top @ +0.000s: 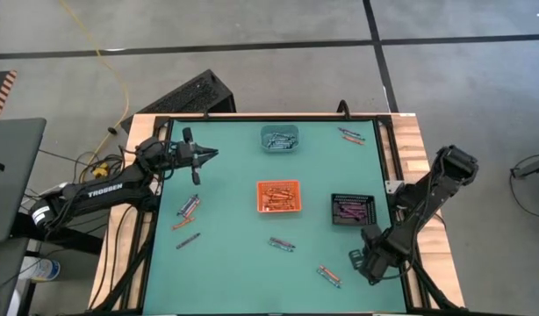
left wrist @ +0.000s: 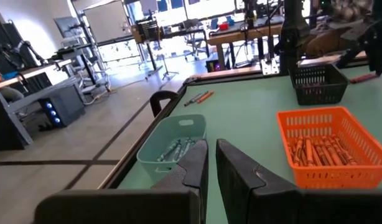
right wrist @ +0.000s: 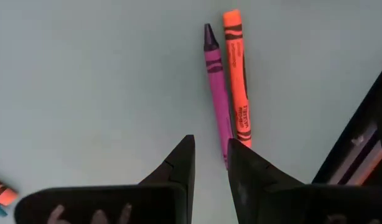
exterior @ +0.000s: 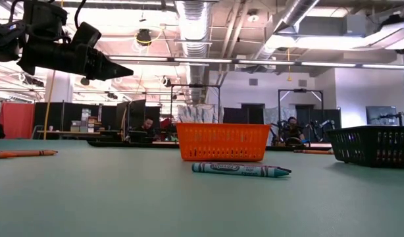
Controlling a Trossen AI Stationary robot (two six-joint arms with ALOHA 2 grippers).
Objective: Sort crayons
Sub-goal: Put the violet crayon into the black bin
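Your right gripper (right wrist: 211,163) has its fingers nearly together with only a narrow gap, nothing between them — just beyond the tips a purple crayon (right wrist: 217,87) and an orange crayon (right wrist: 237,78) lie side by side on the green table (right wrist: 85,81). Your left gripper (left wrist: 211,163) is likewise almost closed and empty, held above the table's far left part. Ahead of it you see the teal tray (left wrist: 172,144) holding blue-grey crayons, the orange tray (left wrist: 328,146) with orange ones, and the black tray (top: 352,209) with purple ones. Loose crayons lie scattered: a cluster near the left edge (top: 186,211), a pair mid-front (top: 282,243), another by the right gripper (top: 328,276), some at the far right corner (top: 350,136)
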